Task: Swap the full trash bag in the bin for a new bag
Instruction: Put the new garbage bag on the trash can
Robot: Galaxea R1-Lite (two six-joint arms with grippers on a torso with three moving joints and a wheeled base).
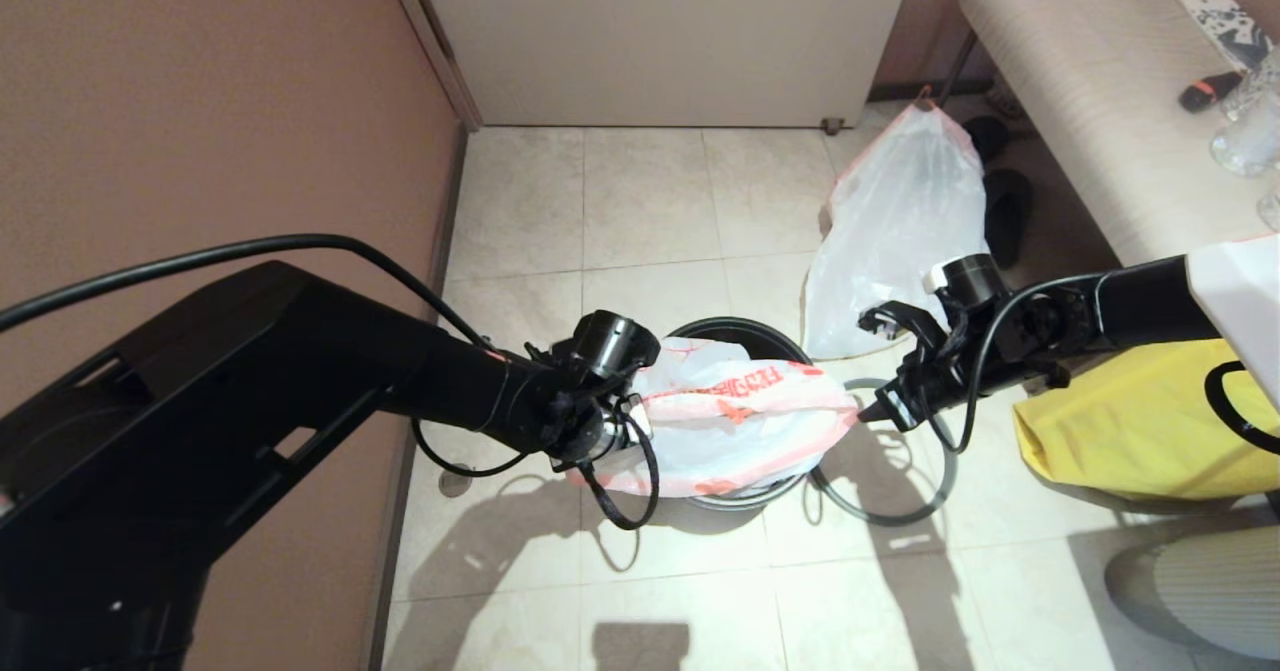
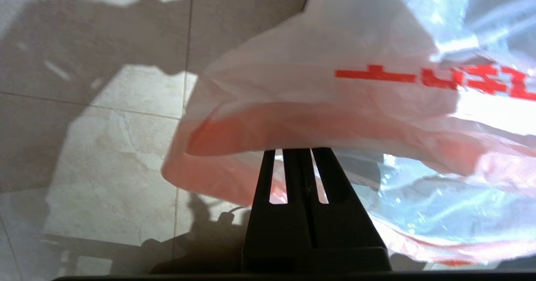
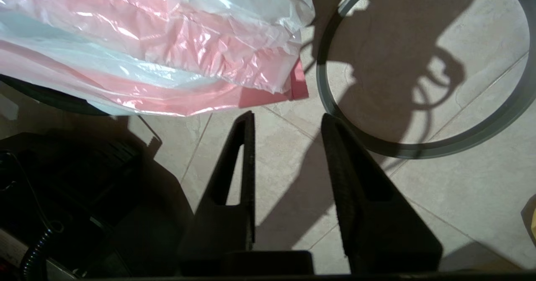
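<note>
The new bag (image 1: 740,416), limp white plastic with an orange-red hem and red lettering, lies stretched across the top of the black bin (image 1: 745,331). My left gripper (image 1: 625,431) is shut on the bag's hem band (image 2: 259,126) at the bin's left side. My right gripper (image 1: 872,409) hangs open just past the bag's right tip (image 3: 293,84), nothing between its fingers (image 3: 247,147). The grey rim ring (image 1: 885,451) lies flat on the floor right of the bin. The full trash bag (image 1: 900,221) stands on the tiles behind, drawstring point up.
A yellow fabric bag (image 1: 1130,421) sits on the floor at the right. A padded bench (image 1: 1090,91) with a remote and glassware runs along the right wall, dark slippers (image 1: 1005,211) beneath it. The brown wall (image 1: 200,101) is close on the left.
</note>
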